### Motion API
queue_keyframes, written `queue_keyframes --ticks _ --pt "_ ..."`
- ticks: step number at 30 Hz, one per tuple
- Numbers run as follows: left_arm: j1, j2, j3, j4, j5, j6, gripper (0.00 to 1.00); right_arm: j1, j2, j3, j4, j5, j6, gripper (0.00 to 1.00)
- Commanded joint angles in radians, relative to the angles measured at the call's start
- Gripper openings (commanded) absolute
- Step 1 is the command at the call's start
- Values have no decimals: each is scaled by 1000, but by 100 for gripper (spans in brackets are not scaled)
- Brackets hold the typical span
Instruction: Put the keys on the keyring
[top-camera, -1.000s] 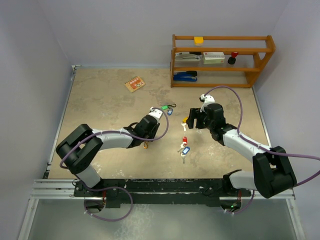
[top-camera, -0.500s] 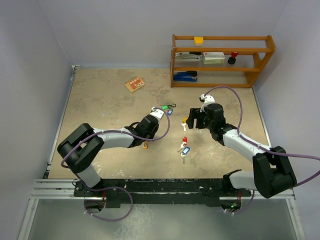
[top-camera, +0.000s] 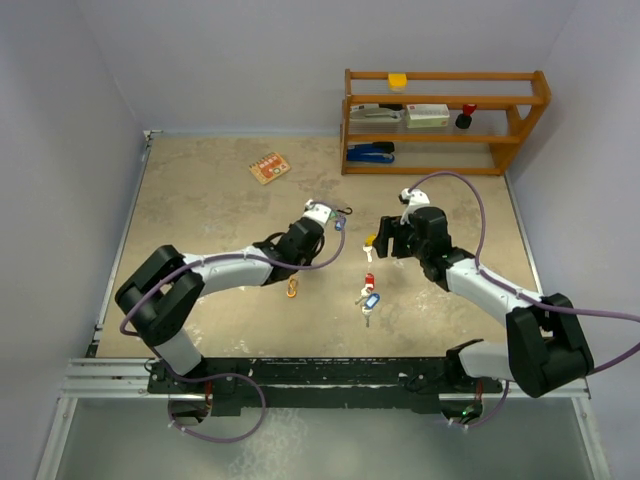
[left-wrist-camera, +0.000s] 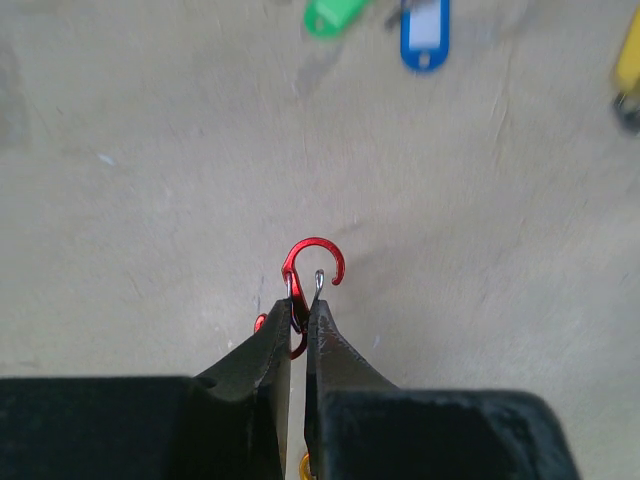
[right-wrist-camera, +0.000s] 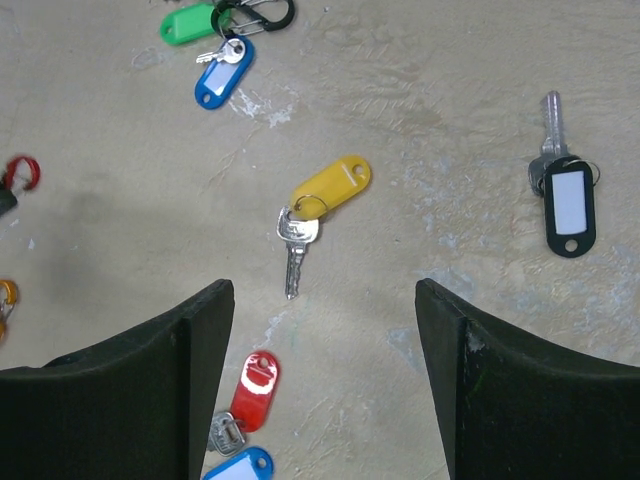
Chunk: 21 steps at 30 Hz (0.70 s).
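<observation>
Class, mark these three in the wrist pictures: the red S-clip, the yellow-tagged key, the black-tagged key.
red S-clip (left-wrist-camera: 312, 241): left wrist view, top of its upper hook.
yellow-tagged key (right-wrist-camera: 338, 182): right wrist view, middle of the yellow tag.
black-tagged key (right-wrist-camera: 567, 205): right wrist view, white label in the tag.

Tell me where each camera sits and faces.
Top: overhead from behind, looking down on the table; left arm and right arm show.
Left wrist: wrist-mounted, faces down past the left gripper, shut on a red clip.
Right wrist: wrist-mounted, faces down past the open right gripper at a yellow-tagged key.
Both wrist views share the blue tag.
</observation>
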Motion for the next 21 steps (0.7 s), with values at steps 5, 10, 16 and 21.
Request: queue_keyframes --ticks 5,10,16,21 --pt "4 11 380 -75 -171 -73 0 3 21 80 -86 -49 -22 70" --pt "32 123 605 -150 -122 -152 0 40 68 117 -135 -29 -5 65" --pt "38 145 627 -119 -66 -206 0 67 145 167 -146 23 -1 65" --pt "57 118 555 -98 -69 -199 0 67 196 182 -120 -8 18 65"
